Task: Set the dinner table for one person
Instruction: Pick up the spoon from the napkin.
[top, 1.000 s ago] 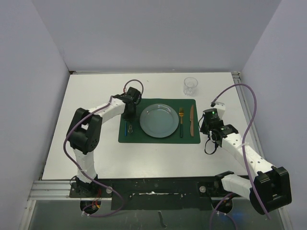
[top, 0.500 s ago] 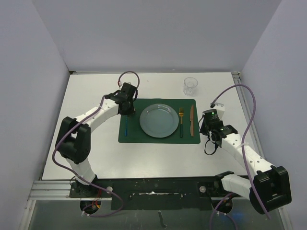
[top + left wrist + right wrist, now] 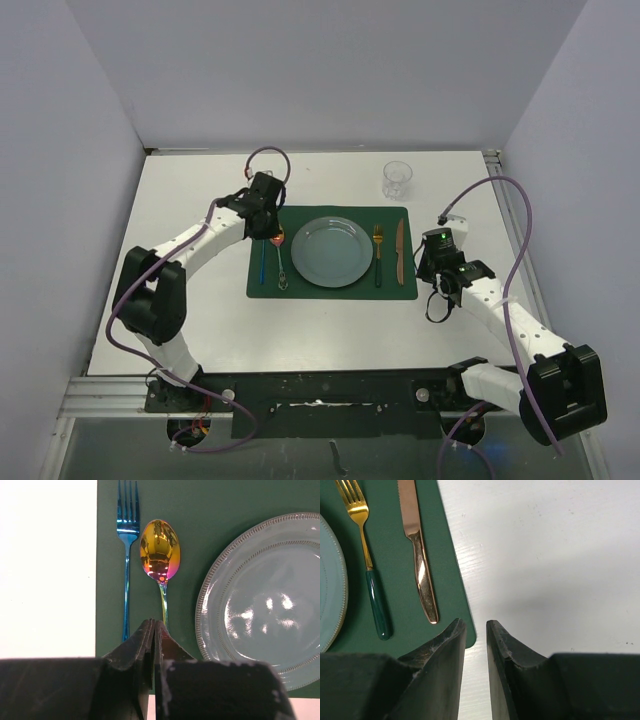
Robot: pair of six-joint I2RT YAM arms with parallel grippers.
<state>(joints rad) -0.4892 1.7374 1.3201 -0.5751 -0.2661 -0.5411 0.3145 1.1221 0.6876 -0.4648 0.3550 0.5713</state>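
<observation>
On the white dinner table (image 3: pixel 200 300) lies a green placemat (image 3: pixel 332 290) with a grey plate (image 3: pixel 332 251) in its middle. Left of the plate, an iridescent spoon (image 3: pixel 160 550) (image 3: pixel 281 260) rests beside a blue fork (image 3: pixel 126 555) (image 3: pixel 263 262). A gold fork (image 3: pixel 378 255) (image 3: pixel 367 565) and a copper knife (image 3: pixel 400 250) (image 3: pixel 417 555) lie to the plate's right. My left gripper (image 3: pixel 154 625) (image 3: pixel 268 228) hovers over the spoon's handle, shut and empty. My right gripper (image 3: pixel 476 625) (image 3: pixel 432 262) stands slightly open over the mat's near right corner, holding nothing.
A clear drinking glass (image 3: pixel 397 180) stands on the table beyond the mat's far right corner. Metal rails (image 3: pixel 510 230) edge the table on the right and at the front. Grey walls close in the left, back and right sides.
My left arm rose higher over the mat. The spoon now shows on the mat between the blue fork and the plate. The right arm stayed still.
</observation>
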